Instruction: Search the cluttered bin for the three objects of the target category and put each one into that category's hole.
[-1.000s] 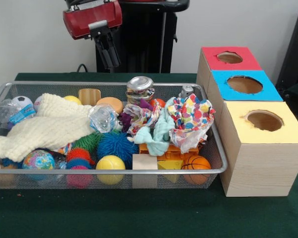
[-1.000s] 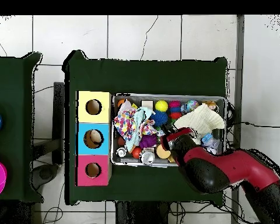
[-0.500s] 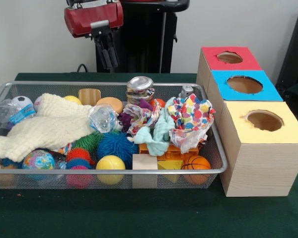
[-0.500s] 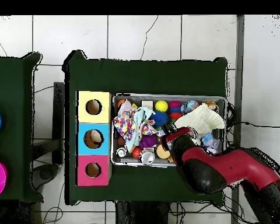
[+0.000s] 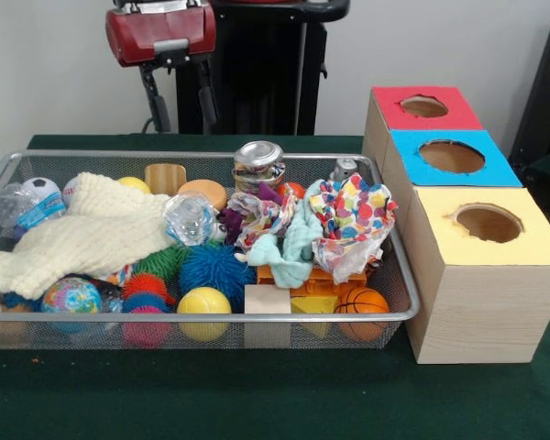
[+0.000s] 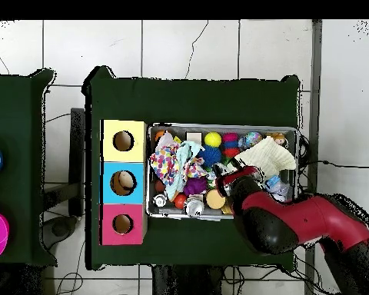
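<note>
The gripper (image 5: 178, 96) hangs above the far rim of the wire bin (image 5: 348, 316), its 2 black fingers (image 5: 152, 103) spread wide apart and holding nothing. In the overhead view the red arm (image 6: 295, 223) reaches over the bin's corner nearest the robot.

Bin contents, front view: a cream knitted cloth (image 5: 82, 234) lies draped across the left half; a blue spiky ball (image 5: 213, 268) sits near the middle, with a yellow ball (image 5: 203, 304) just in front of it at the near wall. A multicoloured dotted cloth (image 5: 356, 220) is heaped at the right end, and a small basketball (image 5: 361, 302) rests in the near right corner. A metal can (image 5: 258, 163) stands upright at the far wall.

Beside the bin stand 3 boxes in a row, each with 1 round hole: yellow box (image 5: 490, 275), blue box (image 5: 454, 158), red box (image 5: 422, 108). The target category cannot be told.
</note>
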Controlling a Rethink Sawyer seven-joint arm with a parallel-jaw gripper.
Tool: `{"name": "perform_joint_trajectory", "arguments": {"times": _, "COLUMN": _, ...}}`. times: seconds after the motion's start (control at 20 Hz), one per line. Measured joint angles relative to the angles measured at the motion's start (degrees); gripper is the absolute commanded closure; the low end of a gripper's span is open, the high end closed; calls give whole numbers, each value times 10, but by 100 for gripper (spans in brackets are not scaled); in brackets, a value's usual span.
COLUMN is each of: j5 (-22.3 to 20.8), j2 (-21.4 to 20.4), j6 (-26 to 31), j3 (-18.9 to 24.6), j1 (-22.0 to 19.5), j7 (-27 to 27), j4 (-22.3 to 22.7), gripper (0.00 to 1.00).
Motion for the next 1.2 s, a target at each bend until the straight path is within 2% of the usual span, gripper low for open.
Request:
{"name": "perform_joint_trajectory", "arguments": {"times": 0.45, "j5": -13, "j2": -22, "j6": 0, "j3": -48, "j1": 43, "j7": 0, "j4": -24, "gripper": 0}}
{"name": "perform_joint_trajectory", "arguments": {"times": 0.65, "j5": -49, "j2": -28, "j6": 0, "j3": -95, "j1": 88, "j7": 0, "j4": -52, "gripper": 0}}
{"name": "perform_joint_trajectory", "arguments": {"times": 0.7, "j5": -67, "j2": -28, "j6": -1, "j3": -122, "j1": 115, "j7": 0, "j4": -67, "gripper": 0}}
{"name": "perform_joint_trajectory", "arguments": {"times": 0.85, "j5": -84, "j2": -27, "j6": -3, "j3": -154, "j1": 144, "j7": 0, "j4": -83, "gripper": 0}}
{"name": "perform_joint_trajectory", "arguments": {"times": 0.9, "j5": -94, "j2": -23, "j6": -7, "j3": -183, "j1": 170, "j7": 0, "j4": -98, "gripper": 0}}
{"name": "perform_joint_trajectory", "arguments": {"times": 1.2, "j5": -96, "j2": -12, "j6": -22, "j3": -237, "j1": 207, "j7": 0, "j4": -122, "gripper": 0}}
